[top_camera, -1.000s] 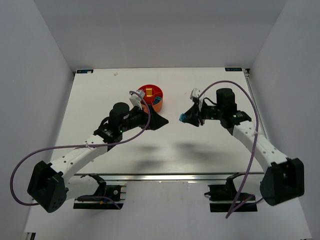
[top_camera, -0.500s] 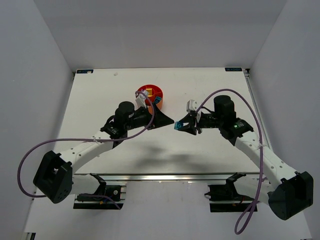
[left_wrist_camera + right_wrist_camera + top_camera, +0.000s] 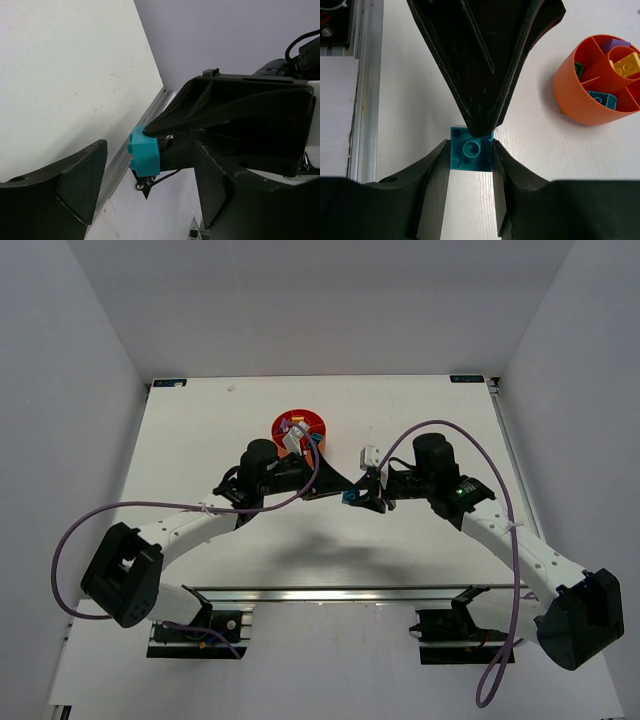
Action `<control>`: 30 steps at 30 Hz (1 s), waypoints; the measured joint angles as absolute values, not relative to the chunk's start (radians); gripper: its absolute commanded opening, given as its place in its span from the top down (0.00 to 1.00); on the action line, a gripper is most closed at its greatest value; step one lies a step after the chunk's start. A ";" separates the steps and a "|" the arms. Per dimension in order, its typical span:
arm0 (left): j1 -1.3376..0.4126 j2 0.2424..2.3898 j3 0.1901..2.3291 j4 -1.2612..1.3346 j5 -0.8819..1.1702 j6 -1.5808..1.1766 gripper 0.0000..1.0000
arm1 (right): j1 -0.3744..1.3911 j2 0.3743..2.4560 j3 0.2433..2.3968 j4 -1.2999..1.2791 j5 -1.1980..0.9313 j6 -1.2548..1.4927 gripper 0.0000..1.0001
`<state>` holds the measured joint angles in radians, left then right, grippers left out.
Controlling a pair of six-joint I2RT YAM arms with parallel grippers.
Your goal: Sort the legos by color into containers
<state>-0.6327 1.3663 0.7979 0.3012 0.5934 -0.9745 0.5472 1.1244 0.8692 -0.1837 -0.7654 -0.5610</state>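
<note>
On the white table, seen from above, the orange bowl stands toward 12 o'clock, a little left of centre. Flecks of purple and yellow show inside it, too small to place by compartment. At 5 o'clock from the bowl, near it, the two arms meet tip to tip. The right claw pinches a cyan brick, and the left claw points at it from 10 o'clock.

From the left wrist, that claw's own fingers stand spread, one at 8 o'clock and one at 4 o'clock of the brick, with a gap on each side. The brick sits clamped at the tip of the right claw's black fingers, its studs turned to 9 o'clock. The bowl lies outside this view.

From the right wrist, the brick is pressed between the two fingers with its hollow underside facing the camera. A black finger of the left claw comes down from 12 o'clock to meet its upper edge. The bowl stands at 2 o'clock, and here its contents show most clearly:
- a yellow brick near the middle
- a purple piece at 12 o'clock
- a green piece in the 9 o'clock wedge
- a second cyan brick in the 6 o'clock wedge
</note>
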 measured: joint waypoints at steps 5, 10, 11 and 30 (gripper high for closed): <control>-0.633 1.419 0.830 0.303 0.628 -0.979 0.28 | 0.553 1.157 0.870 -0.180 -0.749 -0.562 0.91; -0.633 1.450 0.838 0.312 0.645 -0.980 0.35 | 0.557 1.165 0.871 -0.166 -0.727 -0.561 0.91; -0.633 1.452 0.838 0.311 0.647 -0.980 0.36 | 0.558 1.165 0.871 -0.160 -0.721 -0.561 0.92; -0.639 1.494 0.886 0.261 0.651 -0.943 0.80 | 0.556 1.147 0.870 -0.128 -0.654 -0.550 0.50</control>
<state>-0.6388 1.4944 0.8856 0.2611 0.6506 -0.9432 0.5560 1.1469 0.8703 -0.1280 -0.6540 -0.5499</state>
